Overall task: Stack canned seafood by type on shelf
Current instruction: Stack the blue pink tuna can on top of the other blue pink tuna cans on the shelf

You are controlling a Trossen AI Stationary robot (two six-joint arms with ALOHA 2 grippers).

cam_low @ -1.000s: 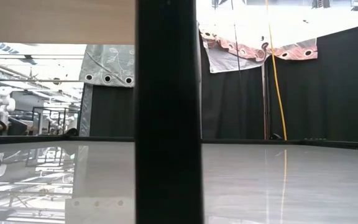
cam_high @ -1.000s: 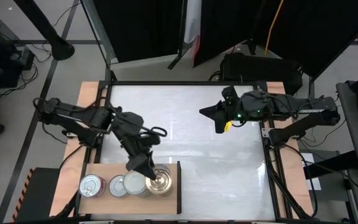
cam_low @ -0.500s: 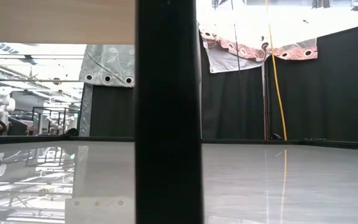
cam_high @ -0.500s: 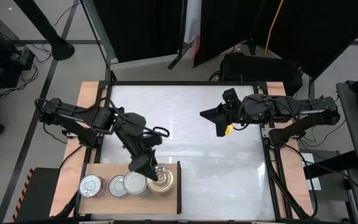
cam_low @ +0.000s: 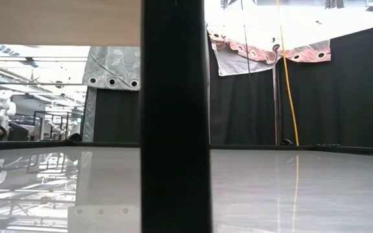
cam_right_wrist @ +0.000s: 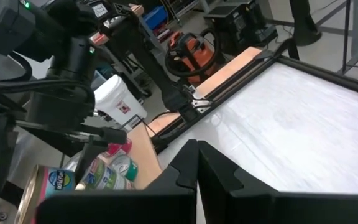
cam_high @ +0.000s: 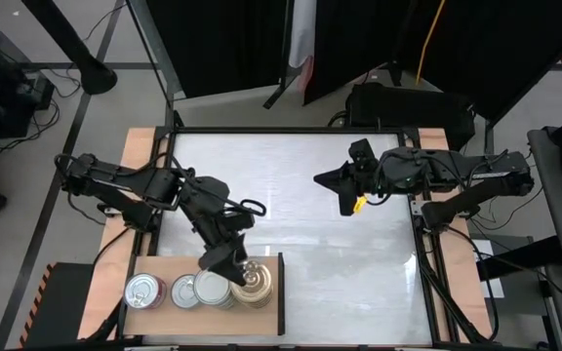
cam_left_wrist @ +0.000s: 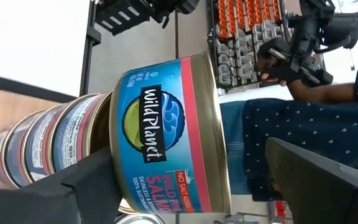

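The shelf (cam_high: pixel 164 265), a light-brown board with a dark upright edge (cam_high: pixel 281 292), lies at the table's near left. On it stand tins of canned seafood: a silver-lidded one (cam_high: pixel 142 290), a red one (cam_high: pixel 180 291), a silver-lidded stack (cam_high: pixel 211 289) and a gold-lidded stack (cam_high: pixel 253 282). The top tin of the gold stack (cam_left_wrist: pixel 166 130) has a blue label. My left gripper (cam_high: pixel 232 263) is open, with one finger on either side of that tin (cam_left_wrist: pixel 191 155); I see a gap at the lid side. My right gripper (cam_high: pixel 344 192) hangs shut over the table's far right part.
White tabletop (cam_high: pixel 340 253) lies to the right of the shelf. In the low view a dark upright post (cam_low: pixel 173 116) blocks the middle. A person in dotted blue clothing (cam_left_wrist: pixel 291 124) shows beyond the table in the left wrist view.
My left gripper's fingers have opened wider beside the gold-lidded top tin, letting it go. The tin stays on its stack.
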